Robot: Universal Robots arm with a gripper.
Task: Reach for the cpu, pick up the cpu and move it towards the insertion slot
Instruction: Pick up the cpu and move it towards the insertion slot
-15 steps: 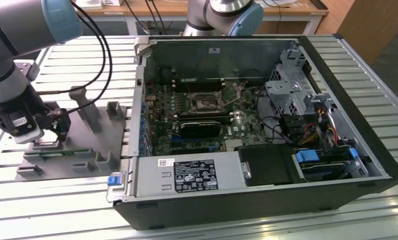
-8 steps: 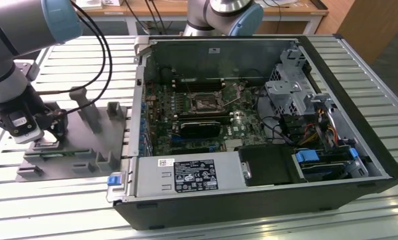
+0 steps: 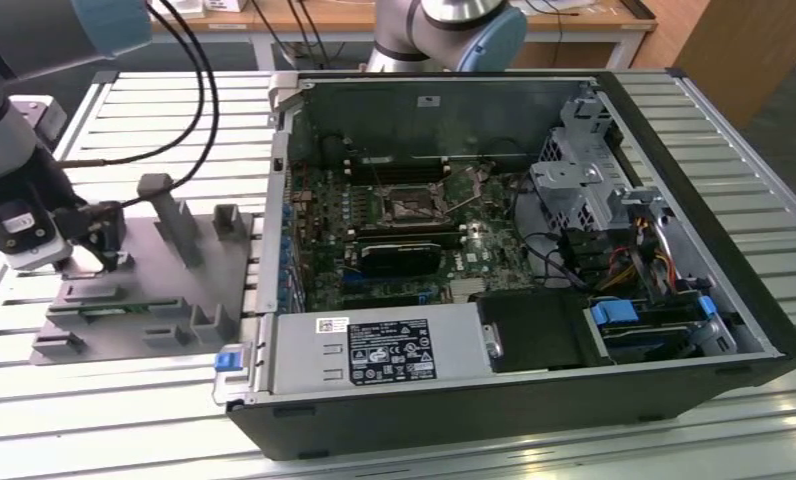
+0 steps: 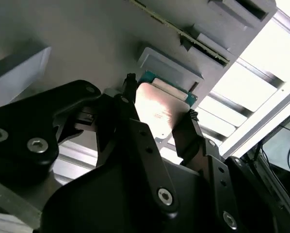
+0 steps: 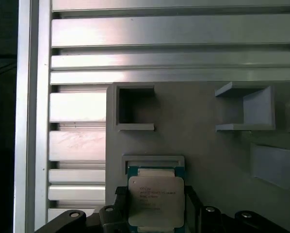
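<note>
cpu [image 5: 155, 201] | just above grey fixture [image 5: 208, 145], inside gripper [image 5: 155, 192] span | clamped

We see the cpu [image 5: 156, 201] lying flat, its pale metal top up and a thin green border showing round it. It is held just above a low-walled nest [image 5: 153, 159] on the grey fixture plate [image 5: 203, 145], close to the plate's edge. The gripper [image 5: 156, 209] straddles the chip, and its black fingers [image 5: 190, 209] meet two opposite sides with no gap that we can make out. An open-sided square bracket [image 5: 134, 108] stands at the plate's corner, well apart from the chip. A second bracket [image 5: 249, 109] stands further along the adjoining edge. The plate rests on a slatted aluminium table [image 5: 135, 39], whose ribs run past both edges.
</note>
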